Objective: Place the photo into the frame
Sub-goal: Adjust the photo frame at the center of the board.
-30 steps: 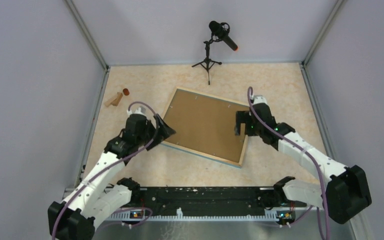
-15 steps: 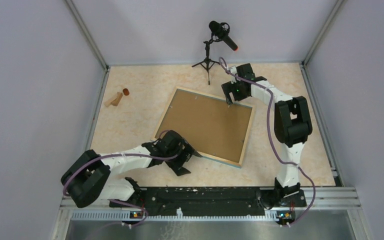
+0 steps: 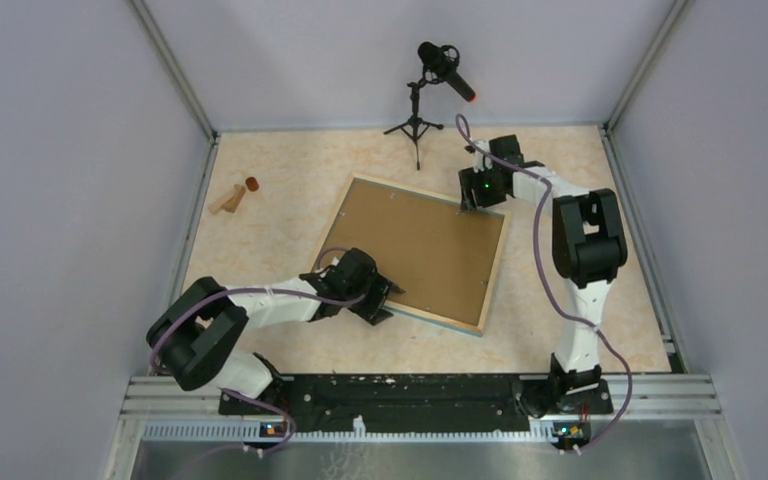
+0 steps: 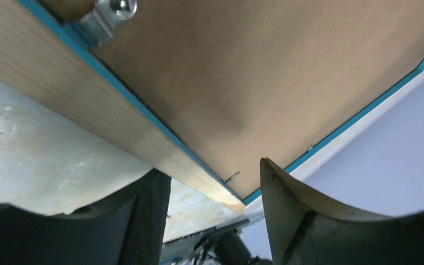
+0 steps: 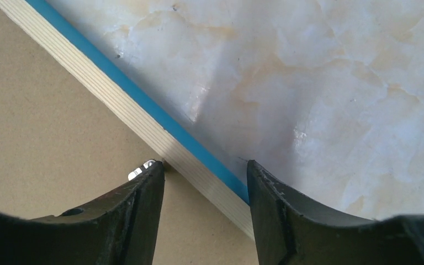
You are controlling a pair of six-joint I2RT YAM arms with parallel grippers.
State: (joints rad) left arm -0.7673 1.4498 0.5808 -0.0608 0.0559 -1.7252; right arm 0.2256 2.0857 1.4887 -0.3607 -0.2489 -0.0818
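The frame (image 3: 494, 270) lies face down on the table, with its light wood rim and blue edge showing. A brown backing board (image 3: 415, 248) fills it. The photo is hidden. My left gripper (image 3: 384, 300) is open at the frame's near-left edge; in the left wrist view (image 4: 212, 172) its fingers straddle the wood rim (image 4: 88, 105) near the corner, beside the board (image 4: 254, 72). My right gripper (image 3: 471, 200) is open over the frame's far-right edge. In the right wrist view (image 5: 204, 165) one finger rests over the board (image 5: 49, 121) by a metal tab (image 5: 138, 171), the other outside the rim (image 5: 138, 116).
A microphone on a tripod (image 3: 422, 95) stands at the back centre. Small wooden pieces (image 3: 228, 198) and a red-brown cylinder (image 3: 251, 184) lie at the far left. Grey walls enclose the table on three sides.
My left gripper swung from the frame's left corner down to its near-left edge and closed in on it. My right gripper moved from the right edge up to the far-right corner.
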